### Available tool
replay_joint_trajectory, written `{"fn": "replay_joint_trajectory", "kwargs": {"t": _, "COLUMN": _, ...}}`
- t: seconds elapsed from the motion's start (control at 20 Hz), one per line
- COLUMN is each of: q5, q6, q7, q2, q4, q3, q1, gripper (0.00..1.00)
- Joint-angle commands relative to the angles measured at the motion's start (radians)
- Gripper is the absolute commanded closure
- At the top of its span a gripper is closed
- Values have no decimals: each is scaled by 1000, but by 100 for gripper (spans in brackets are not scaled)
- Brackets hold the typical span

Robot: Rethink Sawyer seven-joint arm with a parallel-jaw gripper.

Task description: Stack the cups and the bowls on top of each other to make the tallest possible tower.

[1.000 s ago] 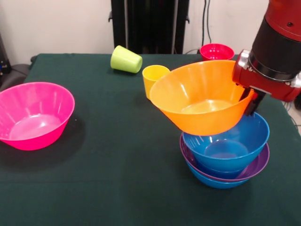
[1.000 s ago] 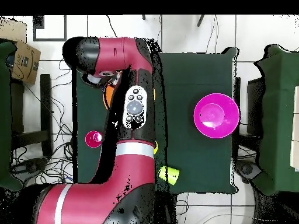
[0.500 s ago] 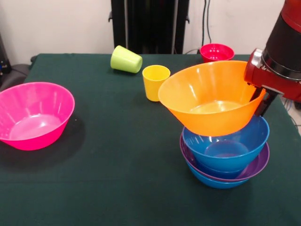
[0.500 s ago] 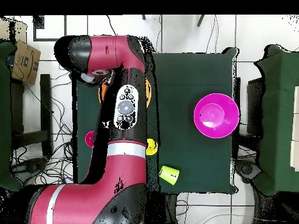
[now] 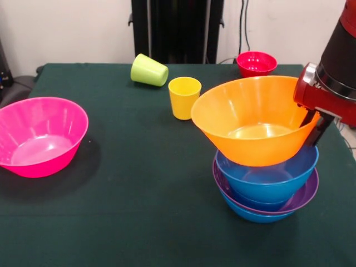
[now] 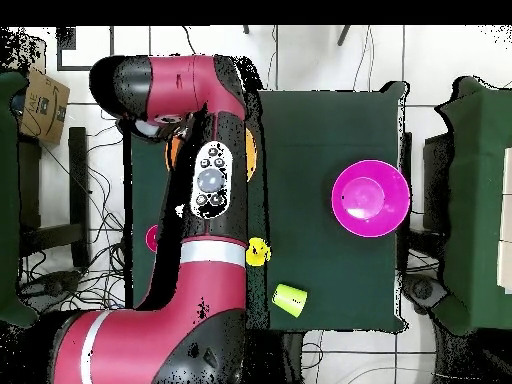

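While the red and black arm reaches down at one side of the dark green table, its gripper has its dark fingers closed on the rim of the big orange bowl. That bowl opens upward, tips a little, and is held just above the tower. Below it, the tower has a blue bowl, then a purple bowl, then another blue bowl at the bottom. All open upward.

The big pink bowl sits upright, well apart, at the other side of the table. The small red bowl sits upright at the far edge. The yellow cup stands upright, mouth up, near the orange bowl. The lime green cup lies on its side, its length running sideways across the table.
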Motion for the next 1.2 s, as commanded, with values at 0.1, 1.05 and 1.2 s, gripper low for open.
{"fn": "replay_joint_trajectory", "kwargs": {"t": 0.1, "q5": -7, "q6": 45, "q7": 125, "q2": 49, "q4": -40, "q3": 28, "q1": -21, "gripper": 100}}
{"fn": "replay_joint_trajectory", "kwargs": {"t": 1.05, "q5": 1, "q6": 14, "q7": 116, "q2": 147, "q4": -164, "q3": 2, "q1": -38, "gripper": 100}}
{"fn": "replay_joint_trajectory", "kwargs": {"t": 1.2, "q5": 8, "q6": -4, "q7": 111, "q2": 177, "q4": -191, "q3": 9, "q1": -49, "gripper": 100}}
